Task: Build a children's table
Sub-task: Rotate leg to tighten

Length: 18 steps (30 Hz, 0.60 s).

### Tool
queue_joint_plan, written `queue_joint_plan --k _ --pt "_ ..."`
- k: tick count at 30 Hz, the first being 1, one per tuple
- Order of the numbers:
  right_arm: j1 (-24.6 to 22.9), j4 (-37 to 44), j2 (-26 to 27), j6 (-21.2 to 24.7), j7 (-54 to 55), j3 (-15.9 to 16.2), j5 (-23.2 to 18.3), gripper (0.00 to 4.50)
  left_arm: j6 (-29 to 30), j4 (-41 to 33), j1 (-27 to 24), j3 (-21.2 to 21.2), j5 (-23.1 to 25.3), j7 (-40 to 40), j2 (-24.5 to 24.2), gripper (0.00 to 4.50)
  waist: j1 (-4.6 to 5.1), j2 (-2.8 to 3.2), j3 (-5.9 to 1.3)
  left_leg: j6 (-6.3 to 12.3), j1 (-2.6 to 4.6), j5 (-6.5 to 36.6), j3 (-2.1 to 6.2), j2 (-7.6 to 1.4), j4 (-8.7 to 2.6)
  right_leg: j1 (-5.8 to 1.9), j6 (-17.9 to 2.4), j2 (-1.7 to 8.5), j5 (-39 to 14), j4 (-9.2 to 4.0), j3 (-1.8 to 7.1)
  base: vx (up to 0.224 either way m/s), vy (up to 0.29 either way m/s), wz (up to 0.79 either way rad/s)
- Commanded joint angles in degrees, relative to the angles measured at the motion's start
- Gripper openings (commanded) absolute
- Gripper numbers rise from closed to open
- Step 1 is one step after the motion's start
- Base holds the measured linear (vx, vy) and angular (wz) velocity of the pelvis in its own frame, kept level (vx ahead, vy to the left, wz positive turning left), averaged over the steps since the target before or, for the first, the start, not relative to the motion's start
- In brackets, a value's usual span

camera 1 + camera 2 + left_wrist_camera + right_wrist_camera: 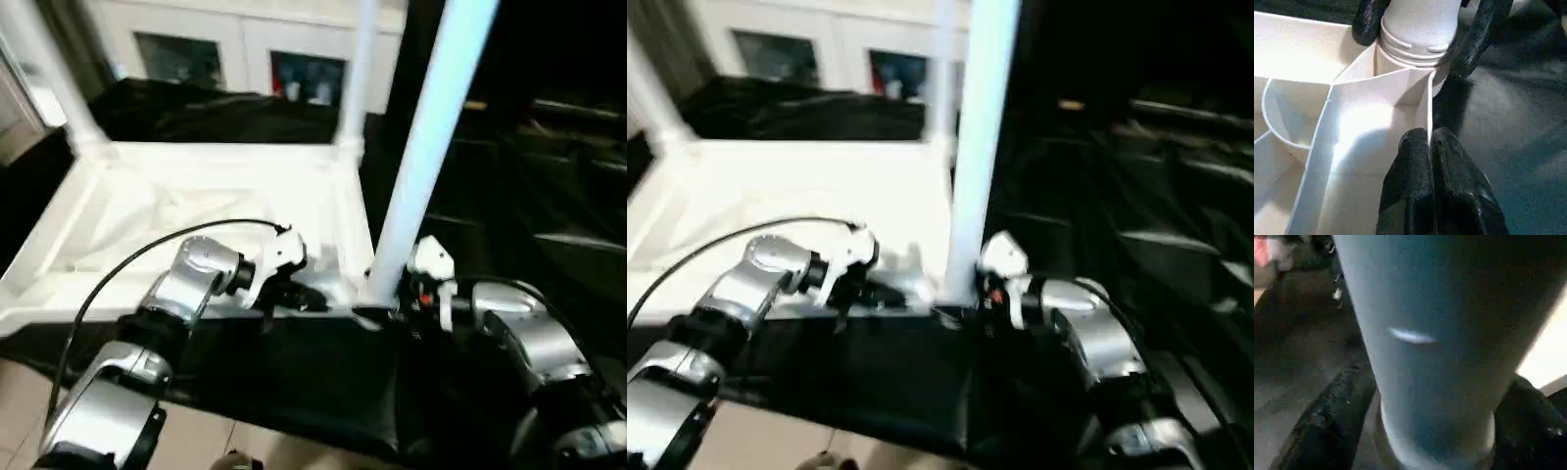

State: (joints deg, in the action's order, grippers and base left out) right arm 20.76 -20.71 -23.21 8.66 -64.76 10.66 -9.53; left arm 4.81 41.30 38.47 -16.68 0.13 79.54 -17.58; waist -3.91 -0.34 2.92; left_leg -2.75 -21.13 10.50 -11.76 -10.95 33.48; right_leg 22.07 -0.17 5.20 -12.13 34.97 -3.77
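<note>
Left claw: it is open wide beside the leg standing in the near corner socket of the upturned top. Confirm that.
Not open wide: the left wrist view shows the left claw shut, its fingers pinching the edge wall of the top between them, beside the standing leg.

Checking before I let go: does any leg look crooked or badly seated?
Nothing stands out. The near-right leg stands upright in its corner socket, with the right gripper fingers either side of its base. The two far legs also look upright. The left gripper is shut on the top's edge wall.

No text or label can be read anywhere.
</note>
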Motion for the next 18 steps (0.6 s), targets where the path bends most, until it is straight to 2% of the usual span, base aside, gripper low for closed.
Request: queue_joint_plan --k 1,3,5,9,10,18 --pt "-0.1 1.7 -0.9 0.5 -2.5 1.3 0.0 3.52 0.1 -0.6 -0.2 -1.1 -0.8 1.6 0.7 0.00 -0.05 -0.43 -3.06 3.76 0.90 11.6 1.16 -3.17 -4.02 -2.00 -15.5 3.76 -7.6 -4.10 2.83 0.000 0.000 0.00" --pt "-0.2 1.7 -1.0 0.5 -2.7 1.3 0.1 3.52 0.0 -0.6 -0.2 -1.0 -0.8 1.7 0.7 0.00 -0.02 -0.50 -3.09 3.24 0.88 11.7 1.25 -3.10 -4.02 -2.07 -15.2 3.86 -8.2 -4.14 2.89 0.000 0.000 0.00" --pt "-0.2 1.8 -1.4 0.8 -3.2 1.5 0.1 3.22 0.0 -0.7 -0.3 -0.9 -0.7 1.6 0.6 0.00 -0.01 -0.56 -3.08 3.26 0.86 11.5 1.25 -3.07 -4.03 -2.06 -15.1 3.79 -8.0 -4.13 2.87 0.000 0.000 0.00" --pt "-0.2 1.8 -1.7 1.4 -3.5 1.8 -0.3 3.08 0.2 -1.3 -0.4 -0.8 -0.7 1.1 0.6 0.00 -0.28 -0.63 -3.25 4.11 0.83 9.2 1.18 -3.03 -3.80 -2.19 -15.5 3.75 -4.9 -3.79 2.86 0.000 0.000 0.00" --pt "-0.3 1.9 -1.7 1.6 -3.6 1.9 -0.4 2.85 0.3 -1.5 -0.5 -0.8 -0.8 1.0 0.6 0.00 -0.32 -0.63 -3.22 4.34 0.79 9.0 1.18 -3.00 -3.80 -2.20 -15.5 3.71 -4.7 -3.76 2.80 0.000 0.000 0.00" --pt "-0.4 0.2 -0.7 1.5 -1.3 1.6 0.5 2.71 0.5 -1.2 -0.4 0.0 -0.6 -1.6 1.3 0.00 -0.33 -0.69 -3.03 3.56 0.85 10.7 1.24 -2.99 -3.93 -2.07 -14.8 3.76 -8.1 -4.12 2.81 0.000 0.000 0.00"
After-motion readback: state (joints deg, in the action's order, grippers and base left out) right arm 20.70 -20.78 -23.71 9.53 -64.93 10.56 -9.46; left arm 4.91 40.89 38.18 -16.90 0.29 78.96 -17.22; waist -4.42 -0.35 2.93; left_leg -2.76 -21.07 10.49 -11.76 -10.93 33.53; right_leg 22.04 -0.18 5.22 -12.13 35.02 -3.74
